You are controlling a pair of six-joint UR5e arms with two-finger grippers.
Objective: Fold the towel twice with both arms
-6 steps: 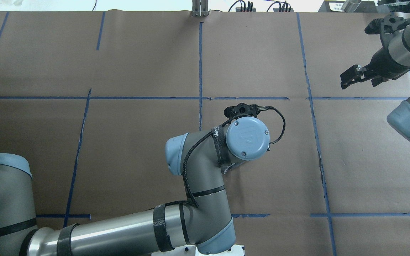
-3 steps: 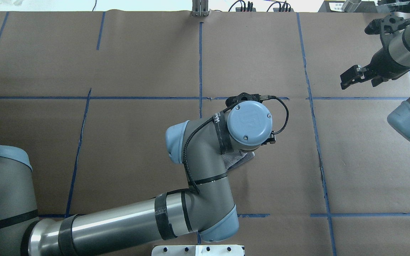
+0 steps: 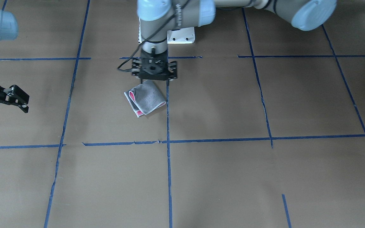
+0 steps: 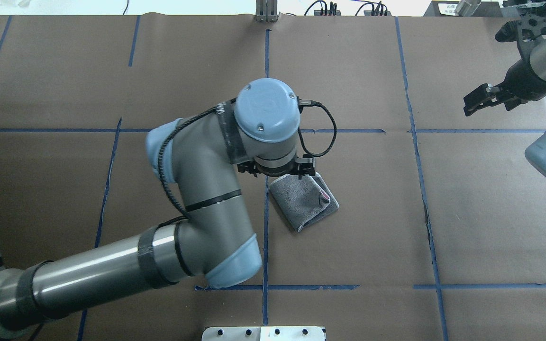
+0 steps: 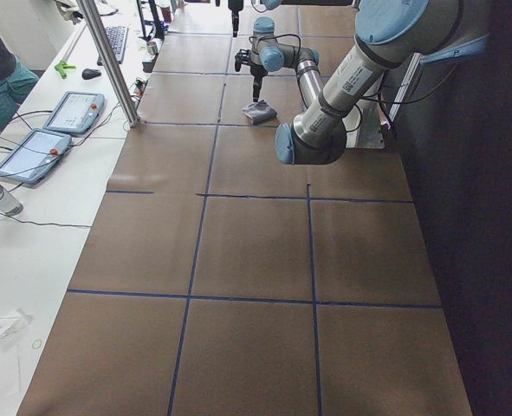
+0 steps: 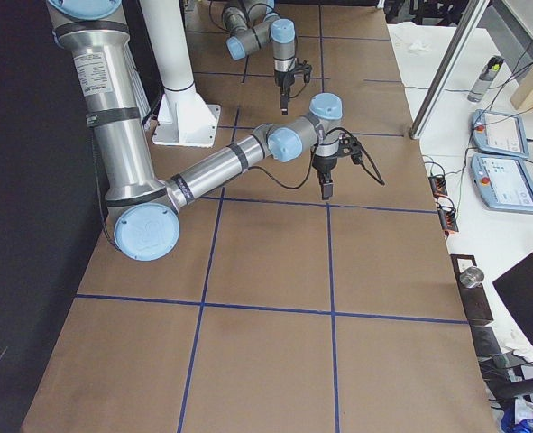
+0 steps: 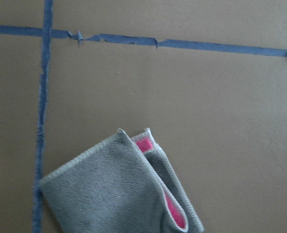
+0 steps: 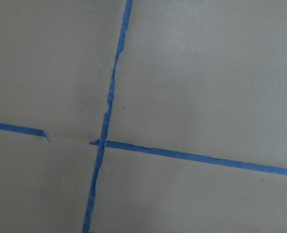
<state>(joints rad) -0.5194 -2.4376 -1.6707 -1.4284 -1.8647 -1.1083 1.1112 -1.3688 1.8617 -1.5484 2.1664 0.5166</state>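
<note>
The towel [image 3: 145, 98] lies folded on the brown table near the middle, grey face out, with pink showing at its open edge. It also shows in the overhead view [image 4: 301, 201] and in the left wrist view [image 7: 114, 194]. My left gripper [image 3: 155, 83] points straight down well above the towel's edge, open and empty, with its fingers apart. In the overhead view the left gripper [image 4: 277, 174] is mostly hidden under its wrist. My right gripper [image 4: 488, 103] hangs open and empty far off at the table's right side, and it also shows in the front view [image 3: 22, 103].
Blue tape lines [image 4: 267, 85] divide the brown paper into a grid. The white pedestal base [image 3: 181, 34] stands at the robot's edge. A side bench holds tablets [image 5: 74, 113] and a metal post [image 5: 108, 61].
My left arm has moved up and a little to the left. The folded towel, hidden before, now shows whole. The right gripper drifted slightly up and right.
</note>
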